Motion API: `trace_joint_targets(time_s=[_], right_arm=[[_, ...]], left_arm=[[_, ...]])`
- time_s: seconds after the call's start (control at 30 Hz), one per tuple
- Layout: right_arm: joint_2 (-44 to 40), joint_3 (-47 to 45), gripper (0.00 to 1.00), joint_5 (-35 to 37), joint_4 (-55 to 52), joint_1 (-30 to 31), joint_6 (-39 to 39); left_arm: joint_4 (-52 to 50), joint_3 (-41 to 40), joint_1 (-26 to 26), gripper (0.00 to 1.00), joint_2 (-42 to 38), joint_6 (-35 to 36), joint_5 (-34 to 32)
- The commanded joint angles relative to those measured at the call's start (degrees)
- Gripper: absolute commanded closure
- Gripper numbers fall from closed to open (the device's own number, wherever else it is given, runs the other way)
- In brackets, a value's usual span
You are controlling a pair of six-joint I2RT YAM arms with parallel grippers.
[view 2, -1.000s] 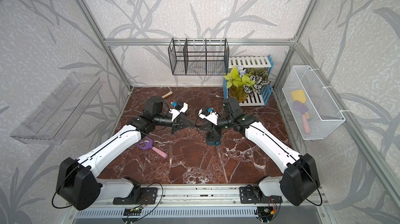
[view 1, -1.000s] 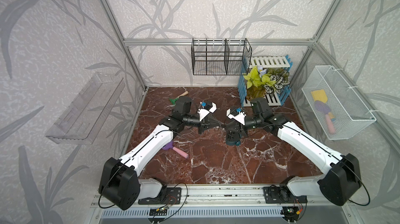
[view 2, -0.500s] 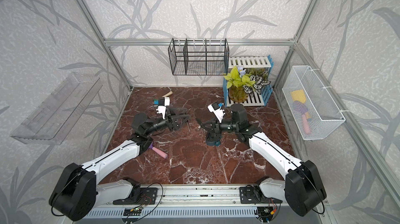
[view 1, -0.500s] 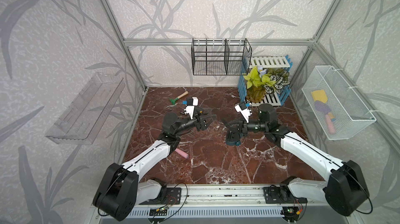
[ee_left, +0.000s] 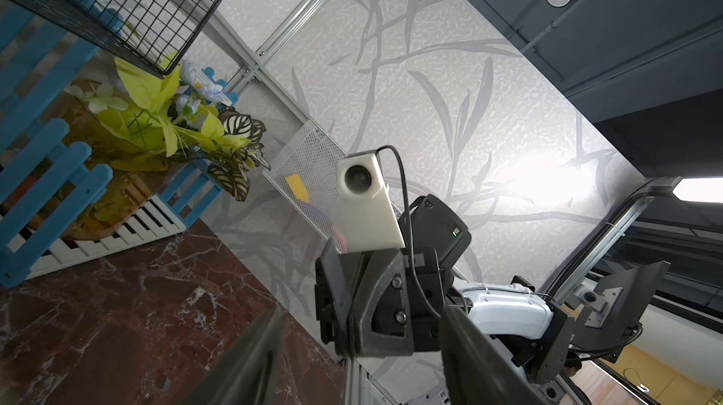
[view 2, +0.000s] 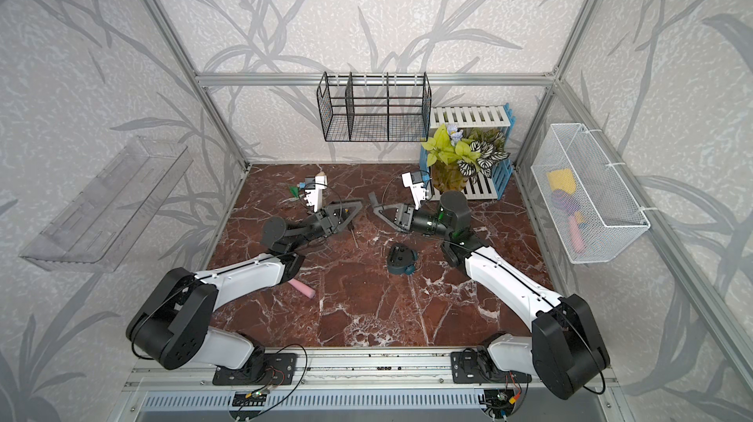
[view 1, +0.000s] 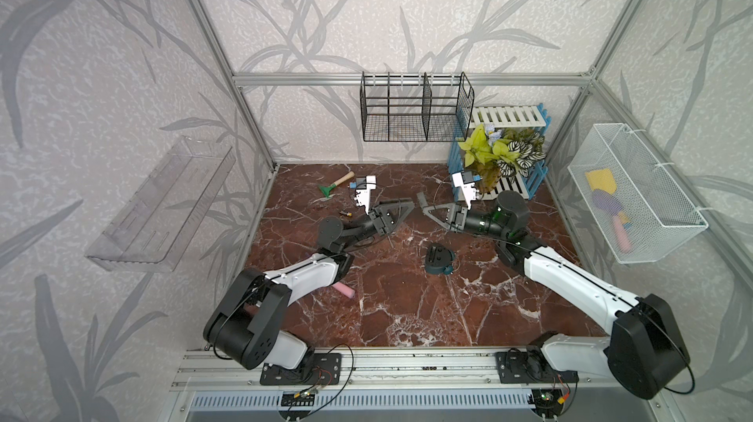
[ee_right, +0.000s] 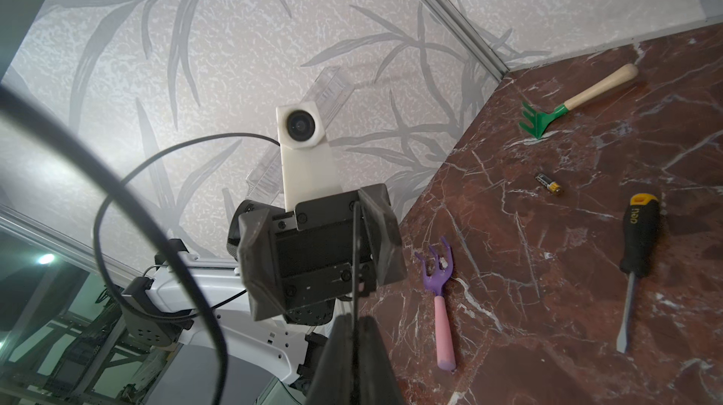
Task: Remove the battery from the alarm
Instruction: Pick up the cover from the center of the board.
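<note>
The left arm (view 1: 309, 275) and right arm (view 1: 570, 283) have white shells and black joints. The left claw (ee_right: 317, 254) and right claw (ee_left: 350, 305) are dark grey with screws, each topped by a white camera block (ee_right: 309, 156) trailing a black cable (ee_right: 156, 172).

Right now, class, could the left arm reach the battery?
Probably yes: the battery lies bare on the marble floor beside that arm, but the open left gripper points away, so it must swing back.

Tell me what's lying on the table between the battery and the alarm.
The screwdriver: in both top views its shaft shows under the left gripper, between battery and alarm.
</note>
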Motion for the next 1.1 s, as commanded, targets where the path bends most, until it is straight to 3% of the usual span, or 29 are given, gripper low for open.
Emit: trace_joint_targets(time_s=[0.0, 0.27, 0.57, 1.07], right_arm=[[1.1, 1.9, 0.96, -1.1, 3.5, 0.8, 2.0], [2.1, 3.0, 0.96, -1.9, 3.6, 2.1, 1.7], [1.6, 2.6, 0.96, -1.1, 3.9, 2.1, 1.8], [0.4, 1.5, 0.97, -0.7, 4.7, 2.1, 1.8]], left_arm=[[0.3, 2.8, -0.2, 0.38, -0.2, -1.1, -0.3], [-5.9, 4.5, -0.3, 0.56, -0.5, 1.1, 0.3], [-5.9, 3.7, -0.3, 0.77, -1.0, 0.5, -0.3], [-4.2, 2.3, -0.1, 0.77, -1.5, -0.7, -0.9]])
